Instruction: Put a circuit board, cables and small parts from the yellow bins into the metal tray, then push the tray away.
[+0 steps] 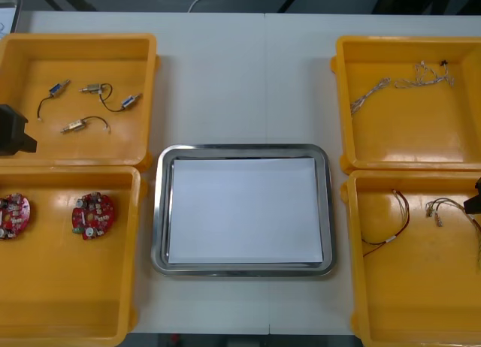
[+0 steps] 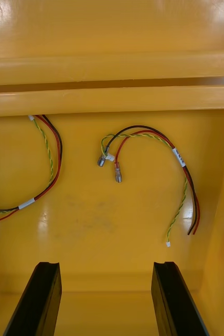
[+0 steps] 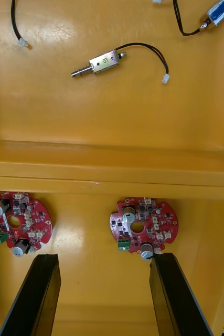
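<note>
My left gripper [image 3: 104,296] is open and holds nothing; it hovers over the near-left yellow bin [image 1: 68,302]. One round red circuit board [image 3: 143,227] lies just beyond the tip of one finger, and a second board [image 3: 18,222] lies beyond the other. They also show in the front view as the board [image 1: 93,215] and the board [image 1: 12,215]. My right gripper [image 2: 106,296] is open and empty above the near-right bin [image 1: 421,302]. Ahead of its fingers lie a red and yellow cable [image 2: 153,157] and another such cable [image 2: 43,168]. The metal tray [image 1: 242,149], white inside, has nothing in it.
The far-left bin [image 1: 83,43] holds several small metal parts [image 3: 101,63] with black cables. A twisted blue and white cable [image 1: 402,82] lies in the far-right bin [image 1: 406,137]. Bin walls stand close on both sides of the tray.
</note>
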`<action>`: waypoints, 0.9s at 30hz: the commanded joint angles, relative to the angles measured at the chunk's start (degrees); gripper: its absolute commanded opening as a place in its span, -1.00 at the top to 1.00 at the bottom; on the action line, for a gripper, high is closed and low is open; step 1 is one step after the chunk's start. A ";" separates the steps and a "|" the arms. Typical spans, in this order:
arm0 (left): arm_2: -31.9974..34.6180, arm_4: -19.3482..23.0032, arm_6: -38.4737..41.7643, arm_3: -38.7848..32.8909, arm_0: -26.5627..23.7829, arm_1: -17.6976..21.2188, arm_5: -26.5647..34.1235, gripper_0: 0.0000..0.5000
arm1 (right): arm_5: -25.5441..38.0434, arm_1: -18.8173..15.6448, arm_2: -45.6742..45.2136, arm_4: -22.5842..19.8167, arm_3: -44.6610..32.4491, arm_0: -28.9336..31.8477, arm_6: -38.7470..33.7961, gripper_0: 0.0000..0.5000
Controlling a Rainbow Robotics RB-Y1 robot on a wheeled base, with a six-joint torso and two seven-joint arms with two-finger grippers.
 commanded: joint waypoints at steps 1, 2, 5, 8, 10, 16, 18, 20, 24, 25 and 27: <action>1.47 0.41 -4.97 -0.34 0.89 1.97 0.38 -1.00 | 0.21 0.41 -1.88 0.22 -0.25 0.92 -1.92 -1.00; 1.47 0.41 -4.97 -0.34 0.89 1.97 0.38 -1.00 | 0.21 0.41 -1.88 0.22 -0.25 0.92 -1.92 -1.00; 1.47 0.41 -4.97 -0.34 0.89 1.97 0.38 -1.00 | 0.21 0.41 -1.88 0.22 -0.25 0.92 -1.92 -1.00; 1.47 0.41 -4.97 -0.34 0.89 1.97 0.38 -1.00 | 0.21 0.41 -1.88 0.22 -0.25 0.92 -1.92 -1.00; 1.47 0.41 -4.97 -0.34 0.89 1.97 0.38 -1.00 | 0.21 0.41 -1.88 0.22 -0.25 0.92 -1.92 -1.00; 1.47 0.41 -4.97 -0.34 0.89 1.97 0.38 -1.00 | 0.21 0.41 -1.88 0.22 -0.25 0.92 -1.92 -1.00; 1.47 0.41 -4.97 -0.34 0.89 1.97 0.38 -1.00 | 0.21 0.41 -1.88 0.22 -0.25 0.92 -1.92 -1.00; 1.47 0.41 -4.97 -0.34 0.89 1.97 0.38 -1.00 | 0.21 0.41 -1.88 0.22 -0.25 0.92 -1.92 -1.00; 1.47 0.41 -4.97 -0.34 0.89 1.97 0.38 -1.00 | 0.21 0.41 -1.88 0.22 -0.25 0.92 -1.92 -1.00; 1.47 0.41 -4.97 -0.34 0.89 1.97 0.38 -1.00 | 0.21 0.41 -1.88 0.22 -0.25 0.92 -1.92 -1.00; 1.47 0.41 -4.97 -0.34 0.89 1.97 0.38 -1.00 | 0.21 0.41 -1.88 0.22 -0.25 0.92 -1.92 -1.00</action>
